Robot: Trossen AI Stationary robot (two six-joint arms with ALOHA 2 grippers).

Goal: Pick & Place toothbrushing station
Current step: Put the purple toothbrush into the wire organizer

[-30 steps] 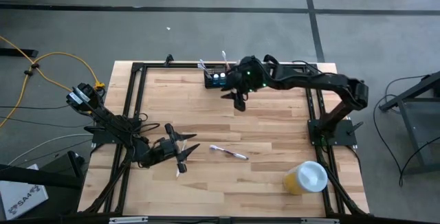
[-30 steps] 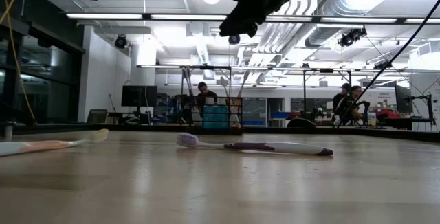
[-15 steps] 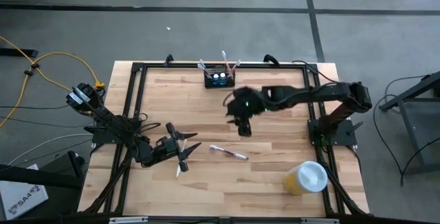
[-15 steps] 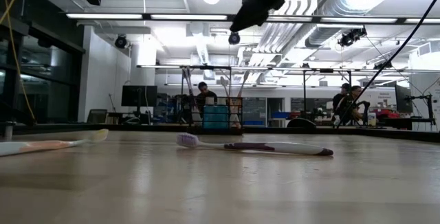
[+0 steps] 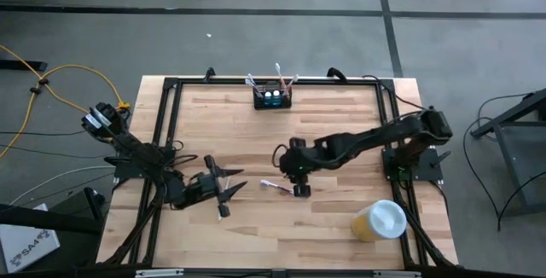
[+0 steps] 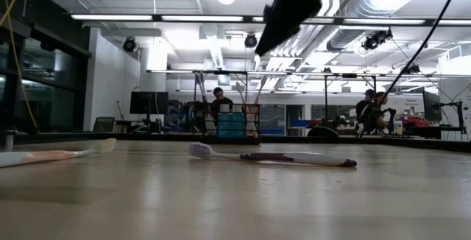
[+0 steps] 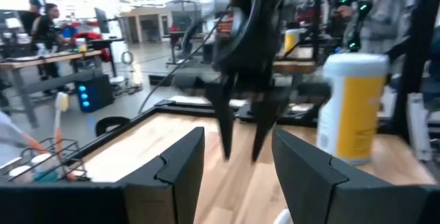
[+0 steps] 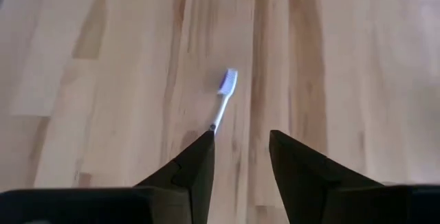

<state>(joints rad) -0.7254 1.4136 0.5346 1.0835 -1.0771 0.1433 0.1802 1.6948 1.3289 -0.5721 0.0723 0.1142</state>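
Two views differ — right tool point(image 8: 237, 152), spread, over purple toothbrush point(image 8: 223, 100); overhead shows caddy point(image 5: 272, 98).

The tabletop point(image 5: 333, 218) is pale striped wood inside a black frame point(image 5: 171, 107). The caddy point(image 5: 272, 98) at the far edge is black. A toothbrush point(image 5: 281, 188) is white and purple. The cup point(image 5: 378, 221) near the right corner is yellow, white-lidded.
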